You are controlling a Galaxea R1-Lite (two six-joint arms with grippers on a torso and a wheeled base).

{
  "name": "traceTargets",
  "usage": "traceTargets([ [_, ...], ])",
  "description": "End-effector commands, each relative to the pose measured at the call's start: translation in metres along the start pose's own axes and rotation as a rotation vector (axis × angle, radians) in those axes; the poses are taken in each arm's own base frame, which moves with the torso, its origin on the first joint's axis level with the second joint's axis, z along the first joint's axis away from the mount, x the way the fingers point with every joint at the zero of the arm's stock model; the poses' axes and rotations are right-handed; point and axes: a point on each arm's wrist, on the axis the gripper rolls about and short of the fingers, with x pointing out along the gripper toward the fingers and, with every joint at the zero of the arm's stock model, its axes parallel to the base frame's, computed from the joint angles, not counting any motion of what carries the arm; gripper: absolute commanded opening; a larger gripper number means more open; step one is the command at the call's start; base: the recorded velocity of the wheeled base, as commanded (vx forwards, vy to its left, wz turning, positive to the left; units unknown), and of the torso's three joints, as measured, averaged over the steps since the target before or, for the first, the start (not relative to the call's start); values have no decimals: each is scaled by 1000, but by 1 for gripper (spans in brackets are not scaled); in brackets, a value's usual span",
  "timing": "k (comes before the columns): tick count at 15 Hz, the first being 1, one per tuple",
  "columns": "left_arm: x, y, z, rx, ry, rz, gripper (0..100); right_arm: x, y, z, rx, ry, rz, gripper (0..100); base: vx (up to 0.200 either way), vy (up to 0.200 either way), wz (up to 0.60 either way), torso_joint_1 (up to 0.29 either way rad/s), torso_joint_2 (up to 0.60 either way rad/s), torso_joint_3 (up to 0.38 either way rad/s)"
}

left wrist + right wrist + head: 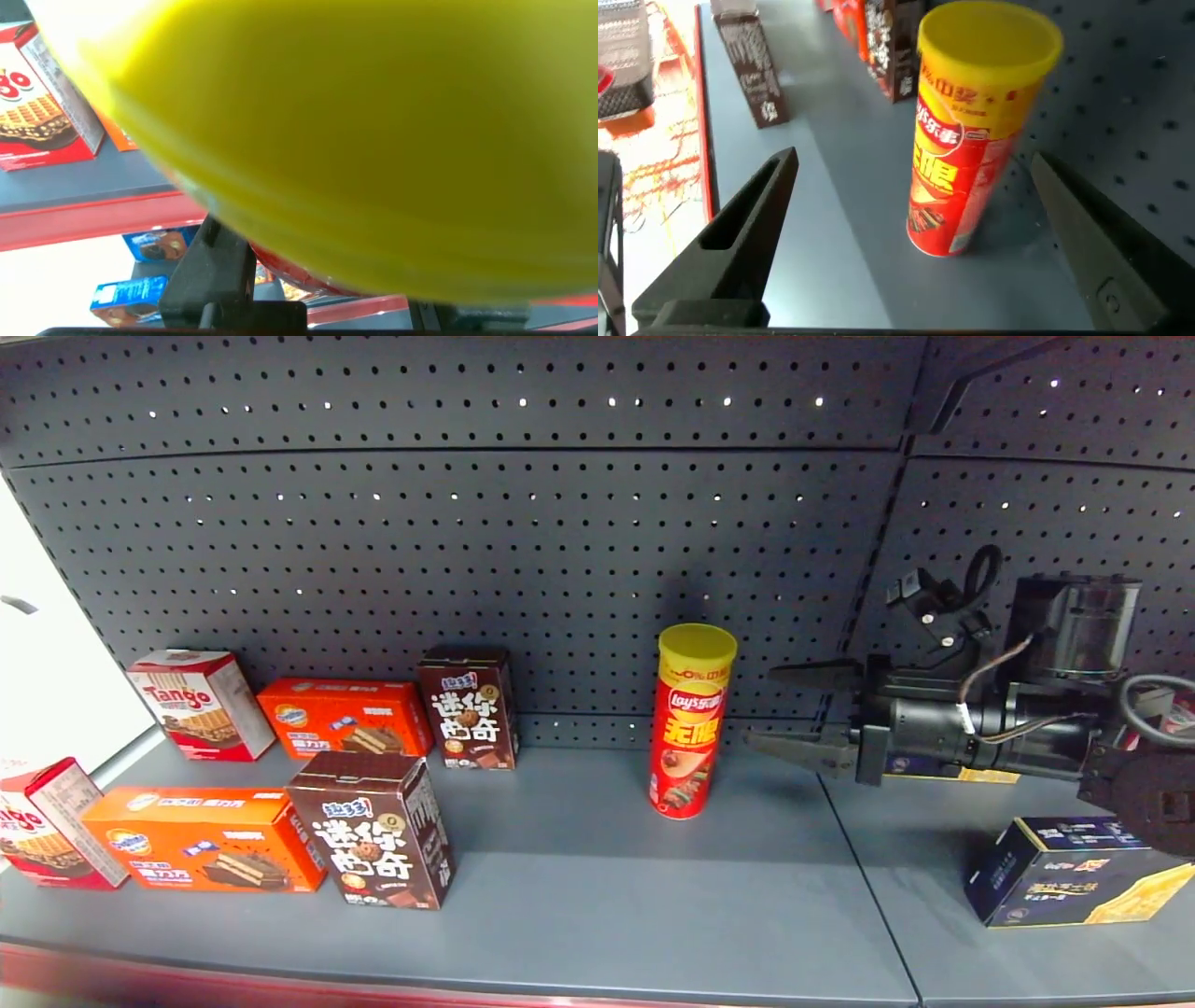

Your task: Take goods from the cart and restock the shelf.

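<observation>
Head view: the chip can (693, 721) stands upright on the shelf (579, 905), yellow lid up, just beside the right gripper (764, 707), whose jaws gape wide toward it, holding nothing. Left wrist view: a yellow rounded surface (355, 131) sits close. Right wrist view: the can stands just beyond the spread jaws, touching neither.

Red chip can (688, 737), yellow lid (696, 649); grey perforated backboard (467, 541).

Cannot identify the blurred yellow mass (355, 131) before the left wrist camera. Can see only part of the wafer box (42, 826) at the head view's edge and the dark box (934, 768) behind the right arm.
</observation>
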Motion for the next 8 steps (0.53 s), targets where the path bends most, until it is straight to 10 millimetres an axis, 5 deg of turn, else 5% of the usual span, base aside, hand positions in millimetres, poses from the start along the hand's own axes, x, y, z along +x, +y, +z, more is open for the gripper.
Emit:
traceTargets([
  [1, 0, 0, 1, 1, 0, -7, 0, 13, -10, -13, 18, 20, 29, 100, 0, 0, 0, 0, 0, 0],
  [8, 0, 1, 0, 1, 3, -19, 0, 35, -37, -31, 19, -5, 107, 100, 0, 0, 0, 0, 0, 0],
])
